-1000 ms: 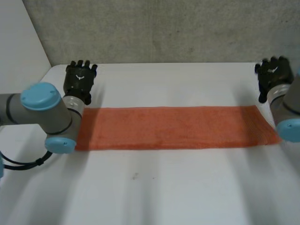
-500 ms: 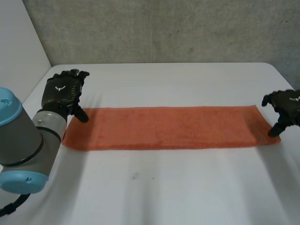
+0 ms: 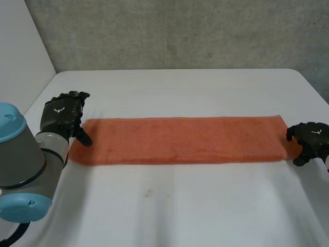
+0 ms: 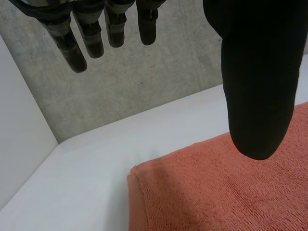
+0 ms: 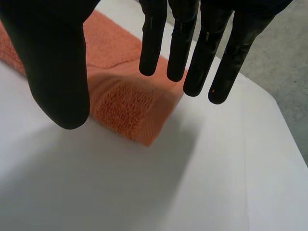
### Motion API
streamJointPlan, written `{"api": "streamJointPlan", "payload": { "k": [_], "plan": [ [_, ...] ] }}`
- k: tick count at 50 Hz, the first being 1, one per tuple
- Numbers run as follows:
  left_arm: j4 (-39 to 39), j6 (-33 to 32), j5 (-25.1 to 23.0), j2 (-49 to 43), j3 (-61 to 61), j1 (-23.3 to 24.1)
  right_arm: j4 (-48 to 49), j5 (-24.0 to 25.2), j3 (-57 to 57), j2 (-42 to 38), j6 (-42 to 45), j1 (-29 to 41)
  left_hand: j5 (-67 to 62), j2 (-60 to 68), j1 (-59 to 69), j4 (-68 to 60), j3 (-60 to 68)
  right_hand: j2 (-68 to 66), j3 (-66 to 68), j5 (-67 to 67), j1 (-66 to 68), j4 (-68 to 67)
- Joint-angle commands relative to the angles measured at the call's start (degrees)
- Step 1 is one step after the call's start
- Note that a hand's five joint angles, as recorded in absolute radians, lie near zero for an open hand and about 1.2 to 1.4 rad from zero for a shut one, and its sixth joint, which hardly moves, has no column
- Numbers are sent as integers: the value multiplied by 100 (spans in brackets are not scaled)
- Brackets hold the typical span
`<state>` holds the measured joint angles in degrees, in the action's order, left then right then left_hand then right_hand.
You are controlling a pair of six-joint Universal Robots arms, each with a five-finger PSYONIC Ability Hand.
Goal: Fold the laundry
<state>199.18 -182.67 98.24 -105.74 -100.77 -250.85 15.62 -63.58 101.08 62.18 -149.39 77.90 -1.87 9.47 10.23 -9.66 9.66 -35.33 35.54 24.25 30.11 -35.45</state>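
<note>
White table (image 3: 175,206) below a grey wall (image 3: 180,31) carries the towel (image 3: 180,140), a long orange strip lying flat across its middle. Left hand (image 3: 62,114) is over one short end and right hand (image 3: 310,138) over the other. Both are empty, left fingers straight, right fingers partly bent and thumbs spread, seemingly placed to pinch the ends for a fold.

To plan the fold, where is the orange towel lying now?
In the head view the orange towel lies flat across the white table, its short ends at the left hand and right hand.

Orange towel (image 3: 185,140), flat folded strip
</note>
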Motion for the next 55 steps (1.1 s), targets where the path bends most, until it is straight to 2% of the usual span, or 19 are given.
{"api": "streamJointPlan", "payload": {
  "k": [1, 13, 15, 18, 28, 32, 35, 37, 39, 42, 46, 48, 50, 51, 53, 54, 55],
  "plan": [
    [15, 4, -24, -8, -30, 1, -16, -66, -123, -215, 130, 6, 187, 53, -23, -34, 34, -671, 650, 779, 1193, -658],
    [15, 4, -24, -43, -48, 18, -16, -93, -396, -444, 191, 14, 187, 53, -23, -34, 34, -2606, 2585, 2714, 3128, -2593],
    [15, 4, -24, -43, -48, 18, -7, -84, -431, -462, 191, 6, 187, 53, -23, -34, 34, -3827, 3806, 3935, 4348, -3814],
    [15, 4, -24, -43, -48, 18, 2, -67, -431, -453, 191, -3, 187, 53, -23, -34, 34, -4438, 4417, 4546, 4960, -4425],
    [15, 4, -24, -34, -101, 71, 20, -49, -457, -409, 191, -21, 187, 53, -23, -34, 34, -4467, 4446, 4575, 4989, -4455],
    [15, 4, -24, -34, -101, 80, -7, -181, -607, -435, 218, -56, 187, 53, -23, -34, 34, -4467, 4446, 4575, 4989, -4455],
    [15, 4, -24, -34, -101, 80, 20, -453, -721, -409, 253, -328, 187, 53, -23, -34, 34, -4467, 4446, 4575, 4989, -4455],
    [15, 4, -24, -34, -101, 71, -6, -917, -852, -356, 358, -704, 187, 53, -23, -34, 34, -4467, 4446, 4575, 4989, -4455],
    [15, 4, -24, -34, -101, 62, -33, -1084, -948, -330, 428, -889, 187, 53, -23, -34, 34, -4467, 4446, 4575, 4989, -4455],
    [15, 4, -24, -25, -101, 54, -51, -1305, -1098, -303, 612, -1066, 187, 53, -23, -34, 34, -4467, 4446, 4575, 4989, -4455],
    [15, 4, -24, 1, -101, 53, -33, -1332, -1178, -286, 710, -1058, 187, 53, -23, -34, 34, -4467, 4446, 4575, 4989, -4455],
    [15, 4, -16, 10, -101, 45, -24, -1341, -1213, -251, 692, -1014, 187, 53, -23, -34, 34, -4467, 4446, 4575, 4989, -4455],
    [15, 4, -15, 18, -101, 45, -16, -1341, -1283, -76, 622, -542, 187, 53, -23, -34, 34, -4467, 4446, 4575, 4989, -4455],
    [15, 4, -15, 10, -101, 45, -16, -1341, -1283, -75, 622, -539, 187, 53, -23, -34, 34, -4467, 4446, 4575, 4989, -4455],
    [15, 4, -15, 18, -101, 45, -16, -1367, -1423, 153, 578, 187, 187, 53, -23, -34, 34, -4467, 4446, 4575, 4989, -4455],
    [15, 4, -15, 19, -101, 45, -16, -1367, -1424, 154, 578, 190, 187, 53, -23, -34, 34, -4467, 4446, 4575, 4989, -4455],
    [15, 4, -15, 19, -101, 45, -7, -1341, -1476, 223, 569, 547, 187, 53, -23, -34, 34, -4467, 4446, 4575, 4989, -4455]
  ]
}}
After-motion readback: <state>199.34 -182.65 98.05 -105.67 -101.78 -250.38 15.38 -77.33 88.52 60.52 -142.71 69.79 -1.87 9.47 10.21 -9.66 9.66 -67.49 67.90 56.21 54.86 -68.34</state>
